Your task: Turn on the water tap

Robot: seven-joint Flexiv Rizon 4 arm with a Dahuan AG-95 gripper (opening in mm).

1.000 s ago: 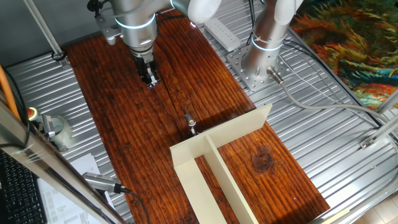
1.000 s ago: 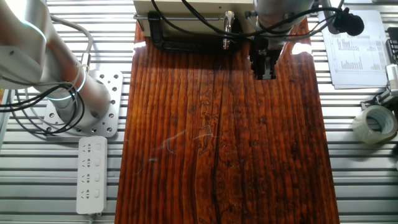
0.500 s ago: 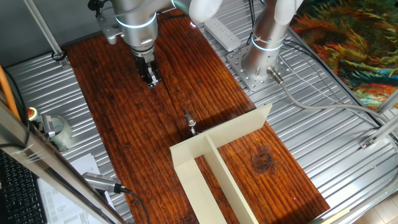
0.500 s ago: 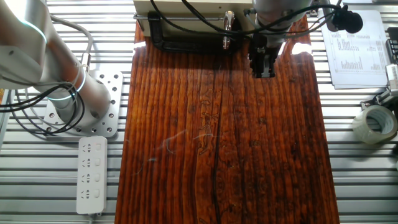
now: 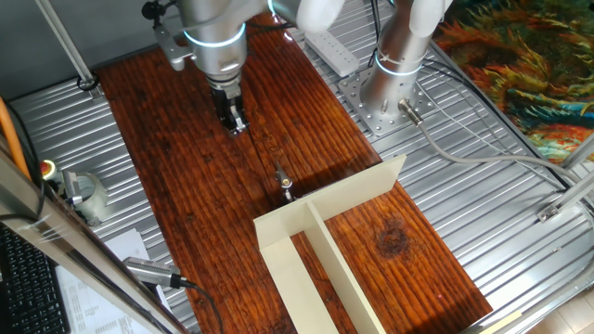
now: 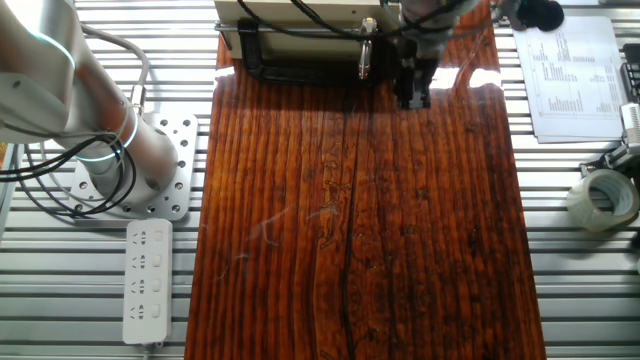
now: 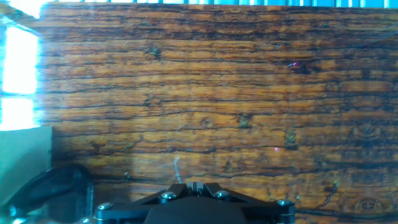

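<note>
One fixed view shows the approach step, which calls for the claw [image 5: 238, 124], its fingers pressed together, to drop beside the lever, not onto it. The water tap [image 5: 284, 185] stands mid-tabletop [image 5: 167, 167], apart from the claw, by the cream divider [image 5: 320, 223].

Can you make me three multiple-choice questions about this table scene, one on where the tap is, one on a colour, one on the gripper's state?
1. Where is the water tap?
A. against the cream divider walls
B. beside the power strip
C. between the fingers

2. What colour is the C-clamp?
A. red
B. black
C. cream

3. What is the gripper doing?
A. gripping the tap
B. holding the tape roll
C. hanging shut above the board, holding nothing

Answers: 1 A, the tap stands at the wall's outer face. 2 B, the clamp shows black. 3 C, the fingers are together with bare wood beneath.
</note>
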